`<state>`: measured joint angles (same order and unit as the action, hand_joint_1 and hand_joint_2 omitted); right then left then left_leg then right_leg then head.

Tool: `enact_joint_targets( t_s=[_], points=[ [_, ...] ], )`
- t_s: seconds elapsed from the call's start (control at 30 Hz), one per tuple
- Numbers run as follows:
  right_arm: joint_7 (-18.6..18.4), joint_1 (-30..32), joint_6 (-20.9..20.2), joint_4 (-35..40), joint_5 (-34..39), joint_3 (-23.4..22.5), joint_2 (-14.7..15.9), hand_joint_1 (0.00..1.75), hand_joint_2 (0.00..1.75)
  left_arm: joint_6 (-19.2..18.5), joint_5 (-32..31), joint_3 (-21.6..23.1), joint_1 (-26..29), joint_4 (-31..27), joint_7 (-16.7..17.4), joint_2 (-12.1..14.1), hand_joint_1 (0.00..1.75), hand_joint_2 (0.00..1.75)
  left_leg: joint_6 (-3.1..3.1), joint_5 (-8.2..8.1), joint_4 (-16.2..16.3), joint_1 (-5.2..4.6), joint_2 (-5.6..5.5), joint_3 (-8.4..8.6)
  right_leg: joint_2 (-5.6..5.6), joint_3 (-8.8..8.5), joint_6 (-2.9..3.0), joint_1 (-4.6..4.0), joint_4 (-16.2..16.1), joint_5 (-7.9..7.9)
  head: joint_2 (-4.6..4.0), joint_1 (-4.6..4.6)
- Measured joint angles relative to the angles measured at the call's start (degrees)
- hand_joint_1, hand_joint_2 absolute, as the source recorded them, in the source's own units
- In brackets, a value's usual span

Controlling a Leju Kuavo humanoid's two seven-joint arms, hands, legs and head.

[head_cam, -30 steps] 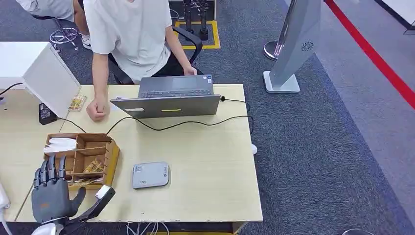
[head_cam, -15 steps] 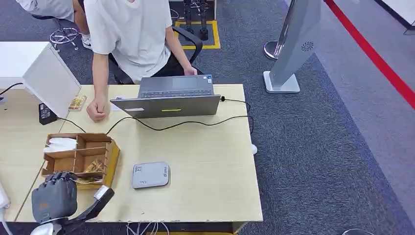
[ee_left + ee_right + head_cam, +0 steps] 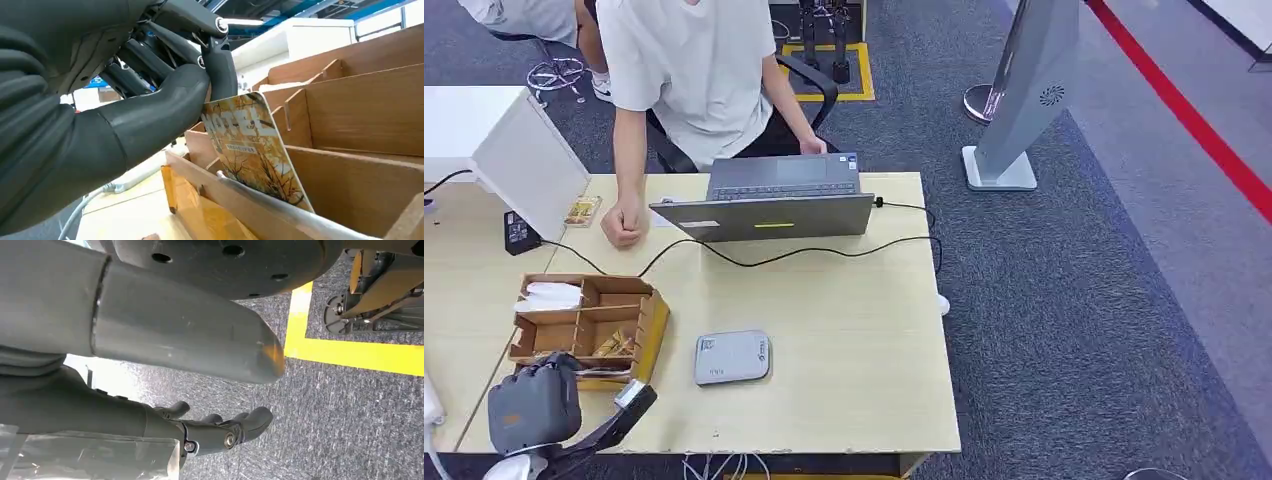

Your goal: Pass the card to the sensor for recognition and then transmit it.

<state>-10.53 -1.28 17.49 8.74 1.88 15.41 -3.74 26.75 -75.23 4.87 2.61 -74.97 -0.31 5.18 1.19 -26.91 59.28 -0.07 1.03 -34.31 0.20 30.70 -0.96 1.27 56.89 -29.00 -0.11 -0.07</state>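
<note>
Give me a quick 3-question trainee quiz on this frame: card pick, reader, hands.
1. True or false: the left hand pinches a card that stands in the wooden organizer.
2. Where does the grey card reader lie? A) on the laptop B) on the table, beside the organizer C) inside the organizer
3. Fill in: the right hand hangs over the ____.

Key: 1 true; 2 B; 3 floor

Office: desk [image 3: 844, 330], laptop [image 3: 769, 200], carpet [image 3: 1074, 300]
</note>
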Motion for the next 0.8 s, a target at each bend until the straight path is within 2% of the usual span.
enact_joint_targets(
  t_s=[0.2, 0.3, 0.4, 0.53, 0.67, 0.8],
  points=[
    [0.0, 0.0, 0.1, 0.0, 0.1, 0.0, 0.0, 0.0, 0.0, 0.5, -1.8, 0.8, 0.3, -2.1, 0.1, 0.3, 1.75, 1.75, 0.02, 0.02, 0.0, 0.01, 0.0, 0.0, 0.0, 0.0, 0.0, 0.0, 0.0, 0.0, 0.0, 0.02],
    [0.0, 0.0, 0.3, 0.0, 0.3, 0.0, 0.0, 0.0, 0.0, -0.3, -2.7, 2.1, 0.9, -7.6, 0.3, 0.6, 1.75, 1.75, 0.03, 0.02, 0.0, 0.0, 0.0, -0.01, 0.01, 0.0, 0.0, 0.0, 0.0, 0.0, 0.0, 0.04],
    [0.1, 0.1, 0.3, 0.0, 0.9, 0.0, 0.0, 0.0, 0.0, -2.3, -3.6, 4.3, 1.7, -15.4, 0.5, 1.5, 1.75, 1.75, 0.03, 0.02, 0.0, 0.0, -0.01, -0.02, -0.01, 0.0, -0.01, 0.0, 0.0, 0.0, 0.0, 0.02],
    [0.2, 0.1, 0.4, 0.0, 1.0, 0.0, 0.0, 0.0, 0.0, -2.4, -3.9, 6.2, 2.2, -21.2, 0.8, 2.2, 1.75, 1.75, 0.02, 0.01, 0.0, 0.0, 0.01, -0.02, 0.01, 0.02, 0.0, 0.0, 0.0, 0.0, 0.0, 0.0],
    [0.4, 0.2, 0.7, 0.0, 1.2, 0.0, 0.0, 0.0, 0.0, -2.2, -4.8, 9.1, 2.3, -28.6, 0.8, 4.0, 1.75, 1.75, 0.02, 0.02, 0.0, 0.01, 0.0, -0.01, -0.01, 0.02, 0.0, -0.01, 0.0, 0.0, 0.0, 0.02],
    [0.6, 0.3, 1.0, 0.0, 1.3, 0.0, 0.0, 0.0, 0.0, -4.0, -4.5, 11.8, 2.1, -34.9, 1.3, 5.9, 1.75, 1.75, 0.02, 0.02, 0.0, 0.03, 0.01, -0.01, 0.01, 0.02, 0.0, -0.01, 0.0, 0.0, 0.0, 0.02]
  ],
)
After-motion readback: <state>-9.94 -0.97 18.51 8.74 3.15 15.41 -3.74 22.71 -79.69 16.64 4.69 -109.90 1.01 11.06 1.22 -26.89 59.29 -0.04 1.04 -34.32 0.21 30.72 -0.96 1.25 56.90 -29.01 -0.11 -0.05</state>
